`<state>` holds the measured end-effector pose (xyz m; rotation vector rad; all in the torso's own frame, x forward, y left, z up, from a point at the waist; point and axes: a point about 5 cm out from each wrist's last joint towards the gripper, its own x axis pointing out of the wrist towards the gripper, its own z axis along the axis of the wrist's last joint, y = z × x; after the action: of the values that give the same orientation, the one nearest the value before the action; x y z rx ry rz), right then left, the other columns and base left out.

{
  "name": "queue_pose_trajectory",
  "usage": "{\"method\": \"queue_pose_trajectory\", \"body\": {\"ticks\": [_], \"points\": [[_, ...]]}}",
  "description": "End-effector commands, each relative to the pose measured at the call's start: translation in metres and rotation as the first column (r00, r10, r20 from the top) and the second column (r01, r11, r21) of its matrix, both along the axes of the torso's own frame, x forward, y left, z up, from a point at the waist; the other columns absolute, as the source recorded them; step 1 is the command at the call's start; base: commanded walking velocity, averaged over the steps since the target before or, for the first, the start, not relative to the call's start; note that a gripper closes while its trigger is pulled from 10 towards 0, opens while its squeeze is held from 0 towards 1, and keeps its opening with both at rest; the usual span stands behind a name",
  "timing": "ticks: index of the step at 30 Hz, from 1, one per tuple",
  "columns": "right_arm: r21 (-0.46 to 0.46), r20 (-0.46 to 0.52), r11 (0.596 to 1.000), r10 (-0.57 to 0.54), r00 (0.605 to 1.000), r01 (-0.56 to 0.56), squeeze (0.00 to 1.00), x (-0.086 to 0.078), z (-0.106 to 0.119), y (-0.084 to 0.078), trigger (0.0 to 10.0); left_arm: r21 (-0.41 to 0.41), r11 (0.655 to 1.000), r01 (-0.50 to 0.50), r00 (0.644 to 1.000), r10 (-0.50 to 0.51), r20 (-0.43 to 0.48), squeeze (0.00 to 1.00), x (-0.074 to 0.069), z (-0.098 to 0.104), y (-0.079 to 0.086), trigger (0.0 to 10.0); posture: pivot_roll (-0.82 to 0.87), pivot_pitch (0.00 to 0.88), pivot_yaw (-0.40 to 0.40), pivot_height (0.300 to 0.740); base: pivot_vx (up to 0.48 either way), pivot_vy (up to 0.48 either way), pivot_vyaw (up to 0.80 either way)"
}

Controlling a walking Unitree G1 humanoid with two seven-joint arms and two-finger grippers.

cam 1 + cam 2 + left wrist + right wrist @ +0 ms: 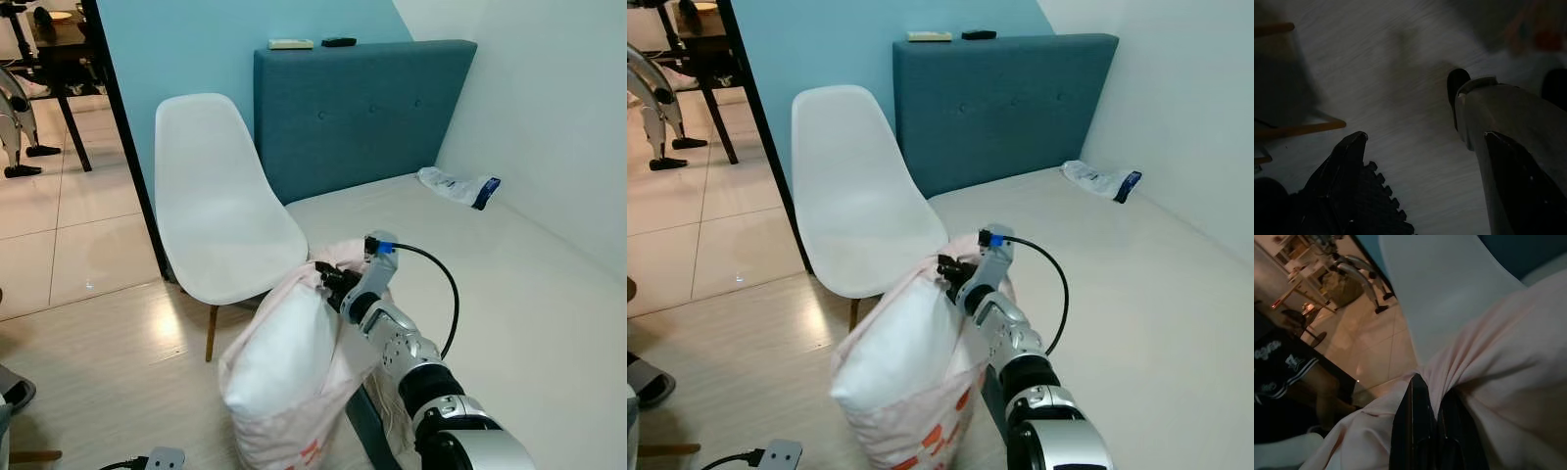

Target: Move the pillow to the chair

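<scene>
The pillow [289, 377] hangs low by the bed's near edge, right of the chair [223, 211]. The right gripper [327, 278] pinches only its top corner, so the cloth may slip and drop

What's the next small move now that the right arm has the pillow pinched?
Probably lift the pillow a little and carry it toward the robot's left, over the seat of the white chair. The right gripper is shut on the pillow's top edge, and the pillow hangs beside the bed with its bottom below seat level, so it likely needs height first to clear the seat's edge.
</scene>
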<state>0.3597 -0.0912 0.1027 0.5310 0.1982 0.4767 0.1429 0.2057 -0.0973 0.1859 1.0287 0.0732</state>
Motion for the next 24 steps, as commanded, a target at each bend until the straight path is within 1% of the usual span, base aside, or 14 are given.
{"method": "queue_pose_trajectory", "body": {"ticks": [1,2,5,6,7,8,11,14,16,17,18,19,22,24], "points": [[-0.054,0.148,0.998,0.047,0.988,-0.039,0.00,0.004,0.020,0.005,10.0,0.011,1.000,0.019,1.000,-0.019,-0.023,0.00,-0.005,-0.002,0.002,10.0,0.13,0.000,-0.059,0.740,0.000,0.000,0.00],[-0.054,0.148,0.998,0.047,0.988,-0.039,0.00,0.004,0.020,0.005,10.0,0.011,1.000,0.019,1.000,-0.019,-0.023,0.00,-0.005,-0.002,0.002,10.0,0.13,0.000,-0.059,0.740,0.000,0.000,0.00],[-0.144,0.168,0.986,0.107,0.980,-0.083,0.00,-0.005,0.010,0.006,10.0,0.011,1.000,0.019,1.000,-0.019,-0.022,0.00,-0.005,-0.002,0.002,10.0,0.13,0.000,-0.064,0.740,0.000,0.000,0.00],[-0.128,0.163,0.987,0.118,0.980,-0.097,0.00,-0.010,0.005,0.005,10.0,0.011,1.000,0.018,1.000,-0.018,-0.022,0.00,-0.006,-0.002,0.003,10.0,0.13,0.000,-0.065,0.740,0.000,0.000,0.00],[-0.128,0.163,0.987,0.118,0.980,-0.097,0.00,-0.010,0.005,0.005,10.0,0.011,1.000,0.018,1.000,-0.018,-0.022,0.00,-0.006,-0.002,0.003,10.0,0.13,0.000,-0.065,0.740,0.000,0.000,0.00],[-0.112,0.166,0.989,0.119,0.979,-0.101,0.00,-0.014,0.003,0.002,10.0,0.011,1.000,0.018,1.000,-0.017,-0.022,0.00,-0.006,-0.002,0.003,10.0,0.13,0.000,-0.065,0.740,0.000,0.000,0.00],[-0.072,0.187,0.992,0.112,0.976,-0.100,0.00,-0.023,0.000,-0.006,10.0,0.012,1.000,0.020,0.999,-0.020,-0.027,0.00,-0.008,-0.002,0.004,10.0,0.12,0.000,-0.060,0.740,0.246,0.000,0.00],[-0.059,0.202,0.994,0.106,0.974,-0.096,0.00,-0.025,0.002,-0.008,10.0,0.013,1.000,0.024,0.999,-0.024,-0.030,0.00,-0.009,-0.003,0.004,10.0,0.11,0.000,-0.055,0.740,0.251,0.000,0.00],[-0.053,0.232,0.994,0.101,0.967,-0.091,0.00,-0.023,0.008,-0.008,10.0,0.014,0.999,0.032,0.999,-0.032,-0.034,0.00,-0.010,-0.003,0.005,10.0,0.10,0.000,-0.049,0.740,0.274,0.000,0.00],[-0.047,0.278,0.995,0.102,0.955,-0.092,0.00,-0.020,0.019,-0.007,10.0,0.015,0.999,0.044,0.998,-0.043,-0.035,0.00,-0.009,-0.003,0.004,10.0,0.10,0.000,-0.043,0.740,0.296,0.000,0.00],[-0.047,0.278,0.995,0.102,0.955,-0.092,0.00,-0.020,0.019,-0.007,10.0,0.015,0.999,0.044,0.998,-0.043,-0.035,0.00,-0.009,-0.003,0.004,10.0,0.10,0.000,-0.043,0.740,0.296,0.000,0.00],[-0.042,0.296,0.995,0.103,0.950,-0.094,0.00,-0.019,0.024,-0.006,10.0,0.015,0.999,0.047,0.998,-0.047,-0.034,0.00,-0.009,-0.002,0.004,10.0,0.10,0.000,-0.043,0.740,0.296,0.000,0.00],[0.000,0.349,0.994,0.104,0.931,-0.111,0.00,-0.013,0.043,-0.002,10.0,0.017,0.998,0.053,0.998,-0.052,-0.025,0.00,-0.004,-0.001,0.004,10.0,0.10,0.000,-0.044,0.740,0.310,0.000,0.00],[0.025,0.374,0.992,0.108,0.921,-0.126,0.00,-0.013,0.053,0.000,10.0,0.017,0.998,0.054,0.998,-0.054,-0.023,0.00,-0.004,-0.001,0.004,10.0,0.10,0.000,-0.045,0.740,0.323,0.000,0.00]]}}
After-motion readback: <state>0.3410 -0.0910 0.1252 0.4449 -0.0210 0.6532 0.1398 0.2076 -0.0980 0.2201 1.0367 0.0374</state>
